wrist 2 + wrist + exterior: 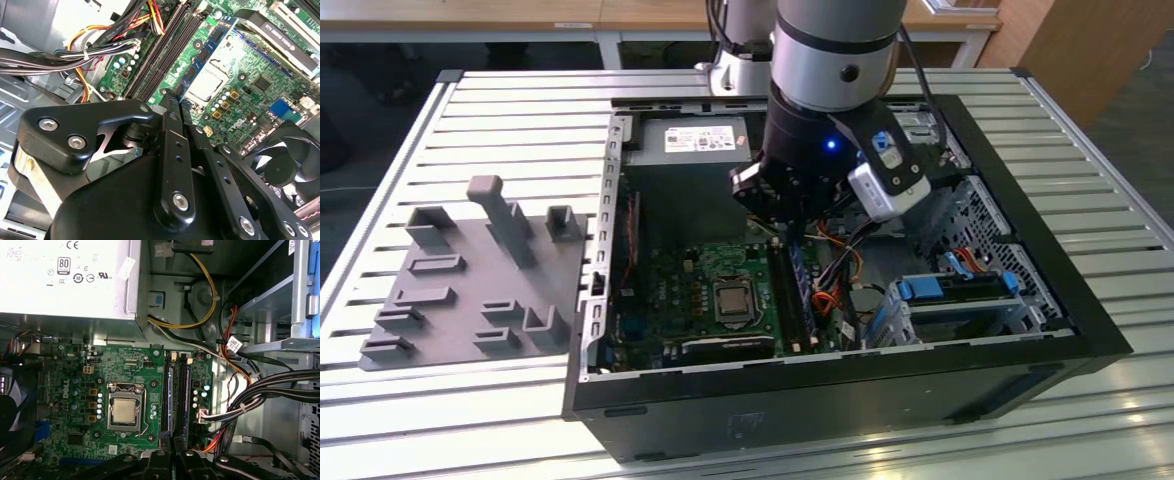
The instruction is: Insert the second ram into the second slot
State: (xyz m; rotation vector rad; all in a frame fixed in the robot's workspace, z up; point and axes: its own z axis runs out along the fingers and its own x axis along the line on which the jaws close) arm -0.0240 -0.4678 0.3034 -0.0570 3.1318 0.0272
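My gripper (783, 228) hangs inside the open computer case, above the two long memory slots (794, 295) beside the processor. In both wrist views its black fingers (170, 107) (161, 460) stand close together with the end of a thin blue ram stick between them. The gripper (174, 456) is over one end of the slots (170, 400). The thin blue ram stick (210, 52) stands on edge next to black slot rails (165, 55). I cannot tell whether this stick is the second ram or whether either slot is filled.
A bundle of cables (235, 405) (90, 50) runs close beside the slots. The power supply (694, 140) lies at the far end, and the processor (123, 411) and a fan (280, 165) are nearby. Blue drive brackets (954, 290) sit on the exterior view's right. A grey fixture plate (467, 270) lies outside the case.
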